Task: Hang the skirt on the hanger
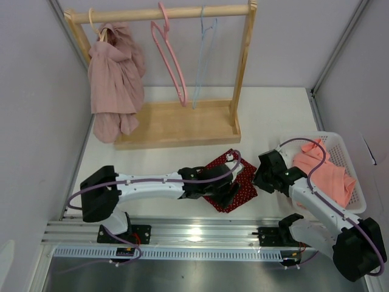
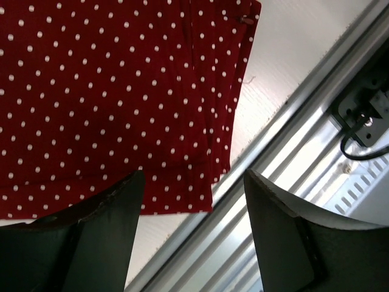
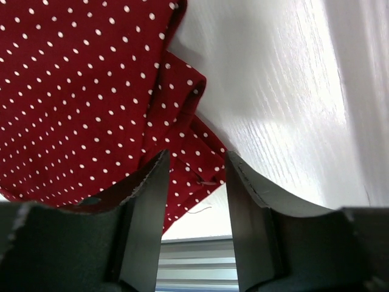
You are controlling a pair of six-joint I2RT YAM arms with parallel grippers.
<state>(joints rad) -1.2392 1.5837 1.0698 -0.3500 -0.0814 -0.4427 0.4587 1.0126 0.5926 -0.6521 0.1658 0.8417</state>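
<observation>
The skirt (image 1: 245, 184) is dark red with white dots and lies flat on the table between the two arms. My left gripper (image 1: 229, 193) hangs over its near edge, open; in the left wrist view the skirt (image 2: 109, 91) fills the upper left, and its hem corner shows between the spread fingers of the gripper (image 2: 193, 175). My right gripper (image 1: 261, 177) is at the skirt's right corner. In the right wrist view its jaws (image 3: 197, 156) stand apart with a folded corner of the skirt (image 3: 79, 91) between them. A pink hanger (image 1: 170, 58) and a pale blue hanger (image 1: 205, 55) hang on the wooden rack.
The wooden rack (image 1: 182, 125) stands at the back, with a dusty pink garment (image 1: 114, 79) hung at its left end. A white basket (image 1: 352, 176) holding salmon cloth (image 1: 322, 170) sits right of the right arm. A metal rail (image 1: 182, 231) runs along the near edge.
</observation>
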